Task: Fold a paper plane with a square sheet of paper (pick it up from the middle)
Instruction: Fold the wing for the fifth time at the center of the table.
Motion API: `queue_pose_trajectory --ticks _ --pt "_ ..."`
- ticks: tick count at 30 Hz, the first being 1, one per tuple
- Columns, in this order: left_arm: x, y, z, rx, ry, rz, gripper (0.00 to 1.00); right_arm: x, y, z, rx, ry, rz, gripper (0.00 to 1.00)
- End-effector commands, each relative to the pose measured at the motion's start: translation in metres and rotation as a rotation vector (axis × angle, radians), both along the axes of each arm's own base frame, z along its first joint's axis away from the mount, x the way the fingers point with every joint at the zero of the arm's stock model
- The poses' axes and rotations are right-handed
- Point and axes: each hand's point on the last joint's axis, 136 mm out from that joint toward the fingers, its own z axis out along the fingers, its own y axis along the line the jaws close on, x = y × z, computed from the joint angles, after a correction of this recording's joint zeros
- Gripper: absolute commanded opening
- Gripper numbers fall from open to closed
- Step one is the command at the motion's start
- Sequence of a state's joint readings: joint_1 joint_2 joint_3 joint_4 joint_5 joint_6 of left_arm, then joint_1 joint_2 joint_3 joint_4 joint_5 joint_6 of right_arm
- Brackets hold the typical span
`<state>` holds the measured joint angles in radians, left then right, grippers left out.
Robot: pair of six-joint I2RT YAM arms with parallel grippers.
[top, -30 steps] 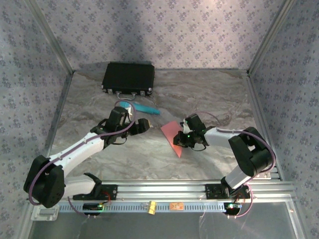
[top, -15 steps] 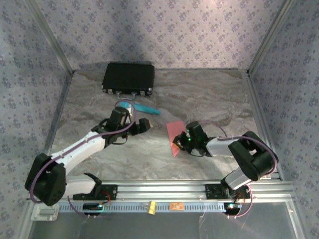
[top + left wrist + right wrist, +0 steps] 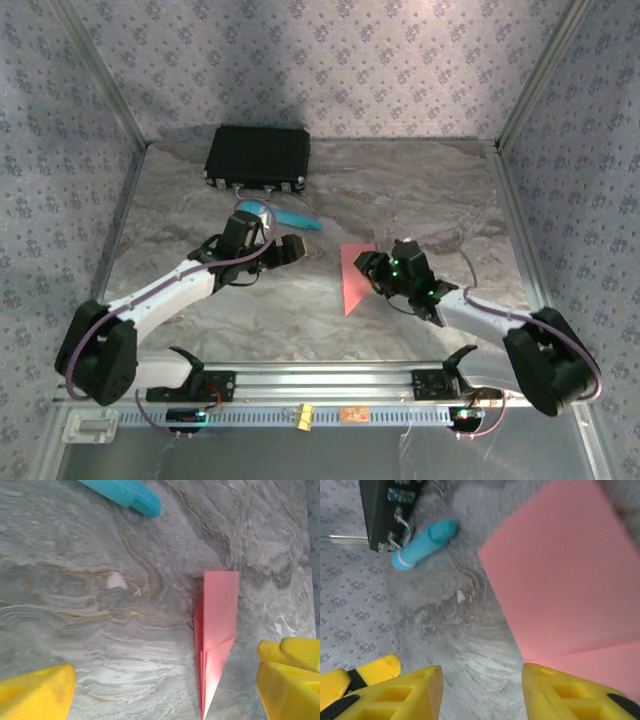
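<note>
Right gripper (image 3: 370,266) released paper plane (image 3: 352,280), jaws now parted beside it, left gripper (image 3: 292,248) spread wide

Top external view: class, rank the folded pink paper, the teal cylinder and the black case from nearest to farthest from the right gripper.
1. folded pink paper, directly beside the right gripper, on the image's left of it.
2. teal cylinder, farther back and left.
3. black case, back-left by the wall.

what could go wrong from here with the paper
1. Nothing holds the folded paper; its flaps may spring up.
2. The open right pincer hangs at the paper's edge; moving low could drag or crease it.
3. The open left pincer could bump the cylinder nearby.
</note>
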<state>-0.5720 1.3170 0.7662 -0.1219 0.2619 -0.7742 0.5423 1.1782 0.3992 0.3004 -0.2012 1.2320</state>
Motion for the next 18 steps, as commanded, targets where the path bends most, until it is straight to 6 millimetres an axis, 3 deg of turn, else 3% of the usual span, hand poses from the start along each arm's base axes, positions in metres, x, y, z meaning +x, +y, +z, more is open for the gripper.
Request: queue_pose_trajectory --ticks 1,4,8,13,18 --pt "0.000 -0.038 0.013 -0.086 0.001 -0.136 0.87 -0.012 -0.036 -0.024 -0.160 0.063 0.001 0.47" --pt "0.000 -0.066 0.008 -0.073 0.021 -0.200 0.81 -0.016 -0.062 -0.032 -0.167 0.104 -0.032 0.43" --pt "0.000 -0.108 -0.002 -0.092 0.081 -0.283 0.67 -0.023 -0.081 -0.040 -0.181 0.161 -0.022 0.42" --pt "0.007 -0.150 -0.023 -0.085 0.158 -0.335 0.50 -0.023 -0.081 -0.038 -0.163 0.156 0.010 0.40" --pt "0.019 -0.164 -0.044 -0.081 0.219 -0.304 0.32 -0.020 -0.073 -0.037 -0.131 0.155 0.044 0.35"
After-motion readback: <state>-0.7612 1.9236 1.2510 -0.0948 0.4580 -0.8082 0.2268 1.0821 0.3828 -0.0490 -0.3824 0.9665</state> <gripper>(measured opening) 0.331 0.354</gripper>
